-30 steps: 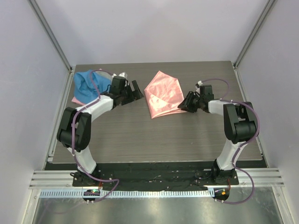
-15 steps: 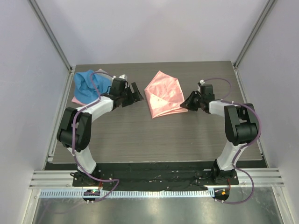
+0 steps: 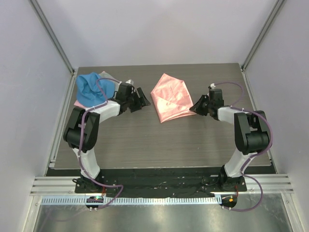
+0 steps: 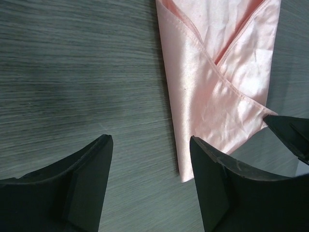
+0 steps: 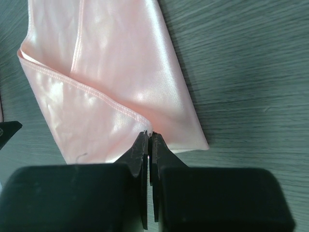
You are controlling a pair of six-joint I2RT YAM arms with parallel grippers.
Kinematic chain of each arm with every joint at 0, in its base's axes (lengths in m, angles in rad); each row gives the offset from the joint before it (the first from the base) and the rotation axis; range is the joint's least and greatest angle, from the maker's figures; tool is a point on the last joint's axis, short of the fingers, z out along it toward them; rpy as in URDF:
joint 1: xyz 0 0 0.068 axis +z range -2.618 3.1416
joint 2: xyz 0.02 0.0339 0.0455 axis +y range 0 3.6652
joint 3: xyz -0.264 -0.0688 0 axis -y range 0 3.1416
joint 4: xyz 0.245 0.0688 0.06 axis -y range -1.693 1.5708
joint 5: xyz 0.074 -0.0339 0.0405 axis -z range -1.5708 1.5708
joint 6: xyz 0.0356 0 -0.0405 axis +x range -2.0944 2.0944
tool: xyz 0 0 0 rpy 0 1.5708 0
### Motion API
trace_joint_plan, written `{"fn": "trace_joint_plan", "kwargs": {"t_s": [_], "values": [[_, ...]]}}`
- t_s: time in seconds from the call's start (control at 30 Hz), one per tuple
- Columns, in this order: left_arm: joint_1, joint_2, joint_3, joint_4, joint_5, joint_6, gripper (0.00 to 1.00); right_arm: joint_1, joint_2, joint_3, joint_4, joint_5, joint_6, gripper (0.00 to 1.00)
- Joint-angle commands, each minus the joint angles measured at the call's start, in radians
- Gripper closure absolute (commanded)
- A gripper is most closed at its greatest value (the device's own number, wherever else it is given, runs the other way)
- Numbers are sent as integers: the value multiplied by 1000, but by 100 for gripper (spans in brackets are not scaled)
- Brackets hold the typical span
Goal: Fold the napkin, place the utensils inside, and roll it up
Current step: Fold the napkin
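so your napkin [image 3: 170, 98] is lying folded on the table [image 3: 145, 140], sitting in the upper middle of the top view, a touch right of centre. it's making a rough diamond shape, with flaps lying over each other.

your right gripper [image 5: 148, 137] is sitting at the napkin's lower right corner in the top view. in the right wrist view its fingers are pressing tight together with no gap, right on the stitched hem of the top flap. so it's pinching that hem where it's crossing the layer below.

your left gripper [image 4: 148, 145] is hanging just left of the napkin. its fingers are spreading wide, with mostly bare wood grain between them. in the left wrist view the napkin's long edge is running down toward the finger on the right of the frame, and its lower corner is ending right beside that finger. i can't tell if they're touching. the dark tip of the right gripper is poking in at the right edge of that view, at the napkin's corner.

in the upper left of the top view a blue cloth [image 3: 89, 89] is bunching up, well apart from the napkin, with a bit of pink cloth [image 3: 78, 103] peeking out under it.
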Motion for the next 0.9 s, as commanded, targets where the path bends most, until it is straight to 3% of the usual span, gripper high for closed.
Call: {"fn": "trace_joint_plan", "kwargs": {"t_s": [0.0,0.47,0.7,0.8,0.87], "values": [[-29,50,19,92,13,-41,32,-16,-25,-14,45,49,4,99],[-81,212,122,224,13,-110,45,-34,4,-30,18,84,-2,99],[-88,276,177,212,-5,-98,60,-39,1,-24,13,46,-14,99],[-90,298,200,206,-7,-86,65,-39,-19,4,-17,1,-42,90],[-93,310,220,200,-8,-79,66,-40,-39,15,-27,-14,-68,75]]}}
